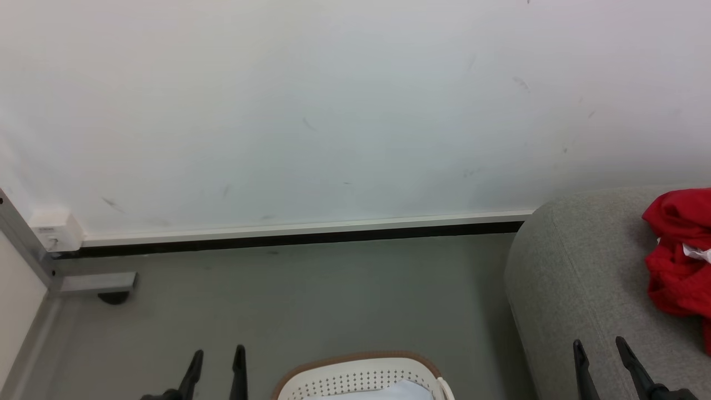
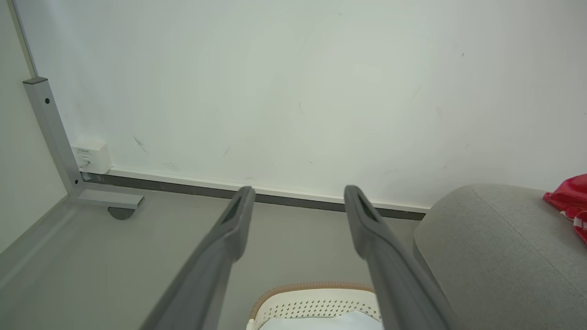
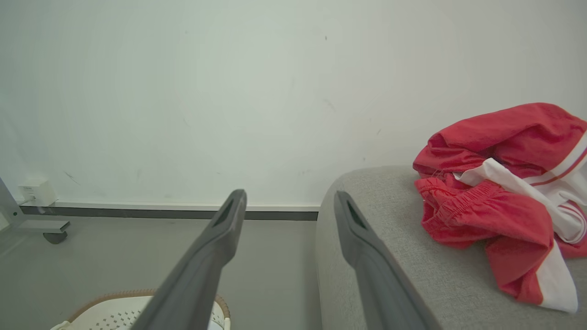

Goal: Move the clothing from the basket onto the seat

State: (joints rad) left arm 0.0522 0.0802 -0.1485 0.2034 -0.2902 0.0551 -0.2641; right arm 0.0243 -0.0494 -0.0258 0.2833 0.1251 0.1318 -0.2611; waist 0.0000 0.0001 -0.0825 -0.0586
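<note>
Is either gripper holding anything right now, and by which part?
Nothing held: left gripper and right gripper are open and empty; the clothing lies on the seat.

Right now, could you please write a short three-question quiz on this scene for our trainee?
1. True or false: the crumpled red-and-white fabric garment lies on the large grey woven upholstered seat.
2. The right claw is: A open, B shut on fabric, C shut empty.
3. Fill in: the oval cream-white perforated plastic basket with a brown rim stands on the ____.
Key: 1 true; 2 A; 3 floor.
</note>
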